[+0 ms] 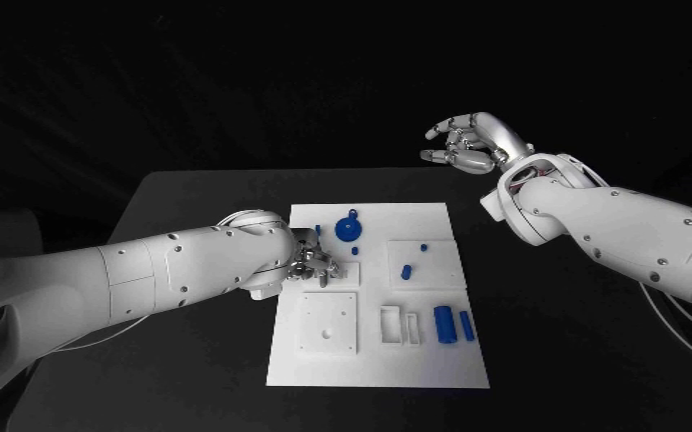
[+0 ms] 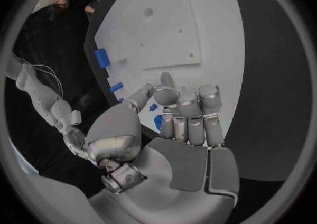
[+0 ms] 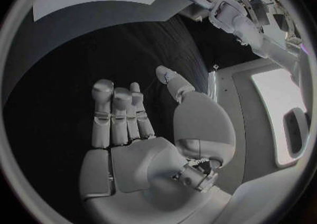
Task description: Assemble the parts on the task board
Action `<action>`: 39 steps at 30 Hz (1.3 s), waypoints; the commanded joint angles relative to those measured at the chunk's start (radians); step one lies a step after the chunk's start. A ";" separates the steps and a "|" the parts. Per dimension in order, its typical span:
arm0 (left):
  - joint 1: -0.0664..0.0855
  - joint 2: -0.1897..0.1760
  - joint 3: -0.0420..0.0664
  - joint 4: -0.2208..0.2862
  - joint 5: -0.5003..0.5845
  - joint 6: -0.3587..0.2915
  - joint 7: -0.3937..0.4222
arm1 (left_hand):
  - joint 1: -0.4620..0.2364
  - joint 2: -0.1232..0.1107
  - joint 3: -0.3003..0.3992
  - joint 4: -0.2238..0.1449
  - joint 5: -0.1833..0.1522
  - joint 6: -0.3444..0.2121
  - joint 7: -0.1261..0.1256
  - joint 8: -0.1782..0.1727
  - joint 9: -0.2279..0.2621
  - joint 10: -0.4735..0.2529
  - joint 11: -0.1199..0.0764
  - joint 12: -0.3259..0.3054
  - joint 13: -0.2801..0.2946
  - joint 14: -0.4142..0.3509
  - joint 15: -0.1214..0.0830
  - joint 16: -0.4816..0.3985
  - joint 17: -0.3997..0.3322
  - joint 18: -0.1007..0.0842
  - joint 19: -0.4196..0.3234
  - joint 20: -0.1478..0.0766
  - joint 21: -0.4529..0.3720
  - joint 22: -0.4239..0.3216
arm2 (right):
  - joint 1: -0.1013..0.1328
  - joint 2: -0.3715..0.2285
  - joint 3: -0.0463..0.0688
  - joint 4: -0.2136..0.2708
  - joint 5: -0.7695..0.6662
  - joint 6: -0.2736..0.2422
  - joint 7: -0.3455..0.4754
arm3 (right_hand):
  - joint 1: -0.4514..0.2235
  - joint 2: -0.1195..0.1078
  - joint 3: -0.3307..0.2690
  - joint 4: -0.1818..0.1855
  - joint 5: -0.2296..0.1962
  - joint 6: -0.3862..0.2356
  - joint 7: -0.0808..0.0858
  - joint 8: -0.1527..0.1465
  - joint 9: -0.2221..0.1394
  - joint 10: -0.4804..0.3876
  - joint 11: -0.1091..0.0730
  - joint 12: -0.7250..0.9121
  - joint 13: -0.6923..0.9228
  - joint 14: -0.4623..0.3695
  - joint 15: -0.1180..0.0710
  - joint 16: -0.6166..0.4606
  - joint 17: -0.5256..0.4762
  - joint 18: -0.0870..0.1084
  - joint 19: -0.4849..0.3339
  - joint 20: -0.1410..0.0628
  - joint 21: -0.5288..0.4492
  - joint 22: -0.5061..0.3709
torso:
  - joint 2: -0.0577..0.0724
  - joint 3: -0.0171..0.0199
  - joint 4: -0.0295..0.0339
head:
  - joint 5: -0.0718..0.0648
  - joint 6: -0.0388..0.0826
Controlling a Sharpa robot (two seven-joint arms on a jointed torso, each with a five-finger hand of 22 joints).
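Observation:
The white task board (image 1: 378, 364) lies mid-table. On its far part stands a round blue part (image 1: 348, 228) with a small blue peg (image 1: 356, 250) just in front; another small blue piece (image 1: 405, 272) lies further right. A blue cylinder (image 1: 444, 321) and a thin blue pin (image 1: 466, 325) lie near the right edge. My left hand (image 1: 312, 265) hovers low over the board's left side, fingers (image 2: 188, 113) bent and thumb apart, nothing held; the peg (image 2: 153, 107) shows beyond them. My right hand (image 1: 473, 144) is raised past the table's far edge, empty, fingers (image 3: 115, 113) loosely spread.
A square white plate (image 1: 329, 323) with a hole and two upright white slots (image 1: 392, 323) sit on the board's near half. A raised white plate (image 1: 428, 251) is at the right. Bare black table (image 1: 562, 352) surrounds the board.

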 commanded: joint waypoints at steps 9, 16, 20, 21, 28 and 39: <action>0.000 -0.011 0.002 0.001 0.003 -0.018 0.012 | -0.039 -0.053 -0.043 0.032 -0.004 -0.009 0.005 -0.002 0.009 -0.003 0.003 -0.005 0.006 -0.001 -0.007 0.000 0.003 -0.002 -0.010 -0.099 -0.003 0.000 | -0.001 -0.001 0.000 0.000 -0.001 0.013 0.010 | 0.005 0.001 0.001 0.007 0.007 -0.019 0.028 0.006 0.001 -0.001 -0.001 0.006 -0.002 0.002 0.004 0.000 -0.001 0.081 0.005 -0.002 -0.006 0.012 | 0.000 0.0014 -0.0002 | 0.000 0.001; 0.000 -0.039 0.027 0.018 0.026 -0.040 0.025 | -0.069 -0.087 -0.084 0.032 -0.003 -0.016 0.005 -0.004 0.012 -0.006 0.003 -0.006 0.008 -0.005 -0.008 0.000 0.004 0.003 -0.019 -0.101 -0.007 0.000 | -0.002 -0.006 0.000 0.000 0.001 0.011 0.011 | 0.004 0.001 0.000 0.008 0.007 -0.019 0.028 0.006 0.001 -0.001 -0.001 0.006 -0.002 0.002 0.004 0.000 -0.001 0.081 0.004 -0.002 -0.007 0.012 | -0.001 0.0010 -0.0002 | -0.001 0.006; 0.001 -0.050 0.070 0.019 0.040 -0.052 0.032 | -0.060 -0.077 -0.092 0.022 -0.003 -0.038 0.010 -0.018 0.007 -0.011 0.008 -0.013 0.006 -0.014 -0.006 -0.006 0.002 0.007 -0.025 -0.102 -0.010 -0.001 | -0.002 -0.008 0.000 -0.002 0.002 0.010 0.011 | 0.004 0.001 0.000 0.008 0.008 -0.020 0.028 0.006 0.001 -0.001 -0.001 0.006 -0.002 0.002 0.004 0.000 -0.001 0.081 0.004 -0.002 -0.007 0.013 | -0.001 0.0013 -0.0001 | -0.001 0.013; 0.001 -0.051 0.086 0.015 0.046 -0.051 0.034 | -0.049 -0.058 -0.094 0.012 -0.002 -0.046 0.015 -0.022 0.005 -0.014 0.010 -0.016 0.005 -0.018 -0.003 -0.010 0.001 0.007 -0.029 -0.101 -0.011 -0.001 | -0.002 -0.009 0.000 -0.003 0.002 0.010 0.011 | 0.004 0.001 0.000 0.008 0.008 -0.020 0.028 0.006 0.001 -0.001 -0.001 0.006 -0.002 0.002 0.004 0.000 -0.001 0.081 0.004 -0.002 -0.007 0.013 | -0.001 0.0014 0.0000 | -0.002 0.014; 0.037 -0.031 0.102 -0.059 0.063 -0.012 0.052 | 0.027 0.016 -0.124 -0.083 0.077 -0.100 0.039 -0.051 -0.009 -0.052 0.035 -0.047 -0.005 -0.053 0.021 -0.043 -0.016 -0.006 -0.060 -0.086 -0.033 -0.009 | -0.002 -0.009 0.000 -0.009 0.002 0.011 0.010 | 0.004 0.001 0.000 0.009 0.008 -0.020 0.028 0.006 0.001 -0.001 -0.001 0.006 -0.003 0.002 0.004 0.000 -0.001 0.081 0.004 -0.002 -0.007 0.013 | 0.000 0.0013 -0.0006 | -0.001 0.025; 0.040 0.056 0.102 -0.239 -0.014 0.023 0.065 | 0.050 0.024 -0.136 -0.116 0.102 -0.161 0.058 -0.081 -0.025 -0.074 0.054 -0.058 -0.009 -0.066 0.038 -0.058 -0.029 -0.015 -0.069 -0.080 -0.046 -0.015 | -0.002 -0.005 0.000 -0.007 0.002 0.011 0.010 | 0.004 0.002 0.001 0.009 0.009 -0.020 0.028 0.006 0.001 -0.001 -0.001 0.006 -0.003 0.002 0.004 0.000 -0.001 0.081 0.005 -0.002 -0.007 0.013 | 0.002 0.0008 -0.0006 | 0.001 0.034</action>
